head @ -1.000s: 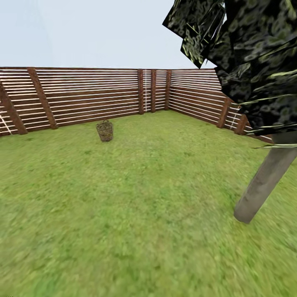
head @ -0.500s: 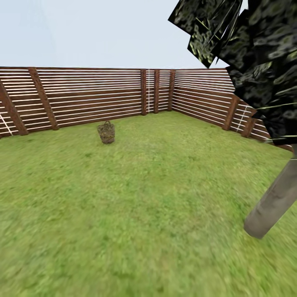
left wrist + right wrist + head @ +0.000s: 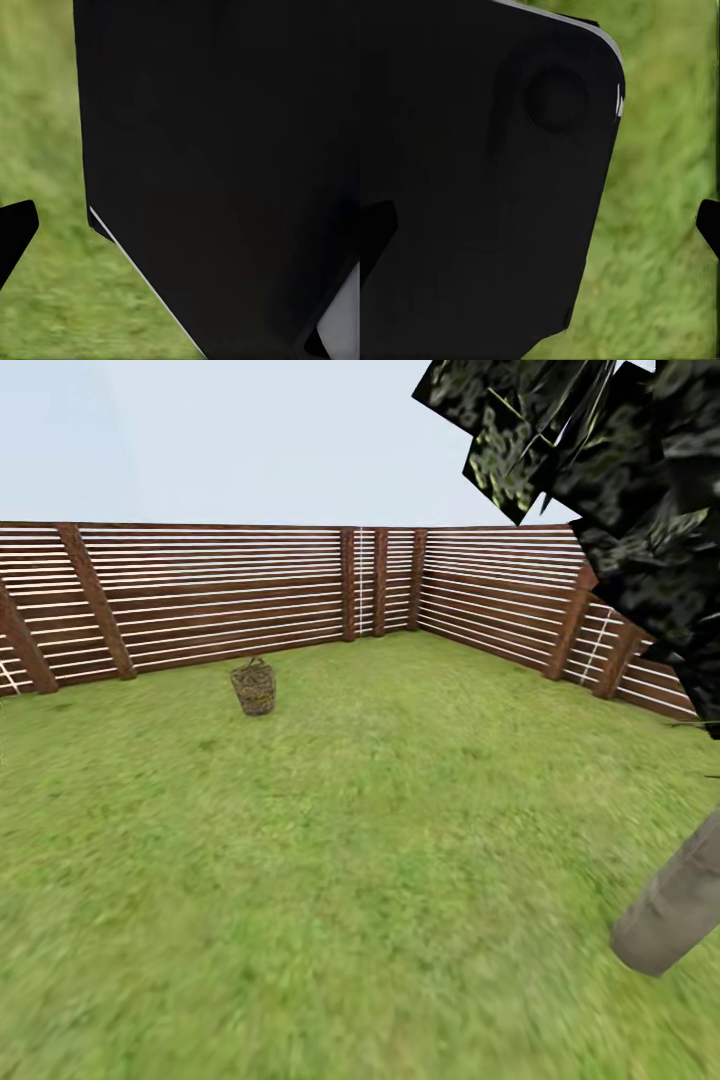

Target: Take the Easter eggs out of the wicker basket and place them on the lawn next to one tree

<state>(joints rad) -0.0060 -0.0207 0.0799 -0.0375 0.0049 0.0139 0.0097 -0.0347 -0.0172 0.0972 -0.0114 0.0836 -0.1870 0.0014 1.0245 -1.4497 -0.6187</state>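
Observation:
The wicker basket (image 3: pixel 254 688) stands upright on the lawn (image 3: pixel 330 860), far ahead and left of centre, a little in front of the fence. From this distance its inside is hidden, and so are the Easter eggs. A tree with a pale grey trunk (image 3: pixel 672 908) leans in at the near right, its dark foliage (image 3: pixel 620 470) hanging over the upper right. My left gripper (image 3: pixel 180 240) hangs over grass beside a black part of the robot, one black fingertip (image 3: pixel 15 234) at the frame's edge. My right gripper (image 3: pixel 540 225) is open, with nothing held between its wide-apart fingertips (image 3: pixel 709 225).
A brown slatted fence (image 3: pixel 220 595) closes the garden along the back and runs forward down the right side (image 3: pixel 520 610), meeting at a corner (image 3: pixel 380 580). Open grass lies between me and the basket, and between the basket and the tree.
The head camera has moved forward and turned slightly: the tree trunk has slid right and down toward the picture's edge. The basket keeps nearly the same spot in view.

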